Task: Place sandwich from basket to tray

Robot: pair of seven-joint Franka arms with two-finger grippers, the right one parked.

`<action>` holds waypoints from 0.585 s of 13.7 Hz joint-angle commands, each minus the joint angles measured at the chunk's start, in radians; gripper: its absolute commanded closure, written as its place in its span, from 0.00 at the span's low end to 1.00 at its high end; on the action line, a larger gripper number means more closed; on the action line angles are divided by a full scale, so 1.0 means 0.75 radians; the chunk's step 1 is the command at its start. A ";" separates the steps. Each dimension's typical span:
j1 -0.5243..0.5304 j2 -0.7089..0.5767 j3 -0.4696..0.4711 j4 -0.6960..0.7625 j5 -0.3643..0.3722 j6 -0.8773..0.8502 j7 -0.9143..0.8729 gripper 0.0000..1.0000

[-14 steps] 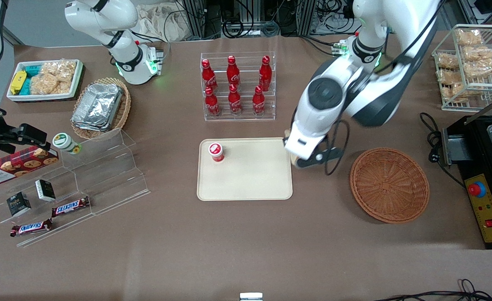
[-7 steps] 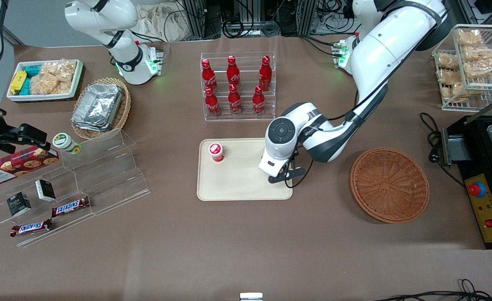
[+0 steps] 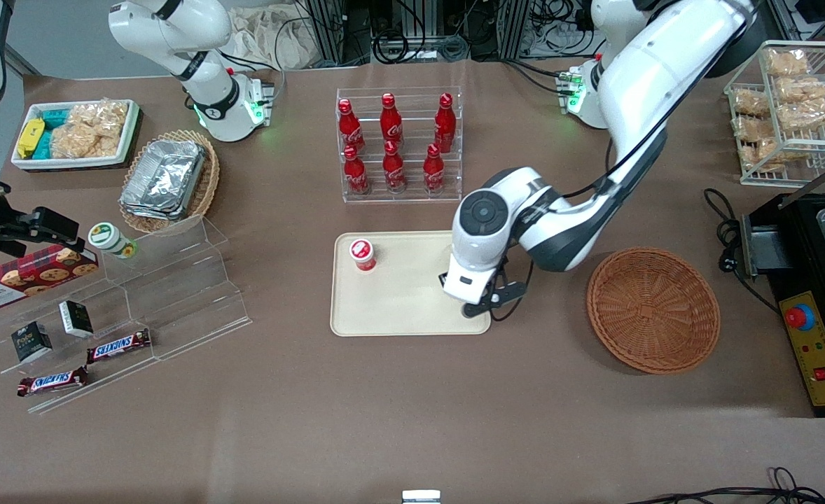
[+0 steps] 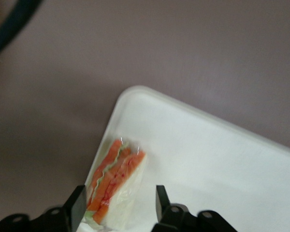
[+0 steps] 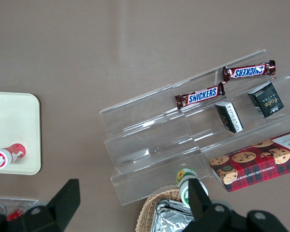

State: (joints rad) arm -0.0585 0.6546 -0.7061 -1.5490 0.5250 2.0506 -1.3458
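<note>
The sandwich [image 4: 117, 186], a wrapped wedge with orange-red filling and pale bread, lies on the beige tray [image 4: 208, 154] close to one rounded corner. My left gripper [image 4: 120, 193] is open and straddles it, and one of the black fingers [image 4: 78, 205] is close against the filling side while the other stands clear of the bread. In the front view the gripper [image 3: 479, 299] hangs low over the tray [image 3: 398, 294] at the corner nearest the camera and the basket, and the wrist hides the sandwich. The round reddish-brown basket [image 3: 653, 308] sits empty beside the tray.
A red-capped cup [image 3: 363, 254] stands on the tray toward the parked arm's end. A rack of red bottles [image 3: 398, 143] is farther from the camera than the tray. A clear stepped shelf [image 3: 167, 280] holds snacks. A black control box [image 3: 815, 343] flanks the basket.
The left arm swung from the tray's basket-side edge to over the tray, then shifted back a little toward the basket. The sandwich now rests on the tray between parted fingers.
</note>
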 commanded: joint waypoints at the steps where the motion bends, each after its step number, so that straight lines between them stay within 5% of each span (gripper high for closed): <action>1: 0.137 -0.244 -0.018 -0.037 -0.055 -0.087 -0.044 0.00; 4: 0.274 -0.404 -0.020 -0.039 -0.192 -0.118 0.015 0.00; 8: 0.458 -0.521 -0.018 -0.035 -0.385 -0.222 0.388 0.00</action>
State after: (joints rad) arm 0.2173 0.3127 -0.7090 -1.5423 0.2926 1.9076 -1.1707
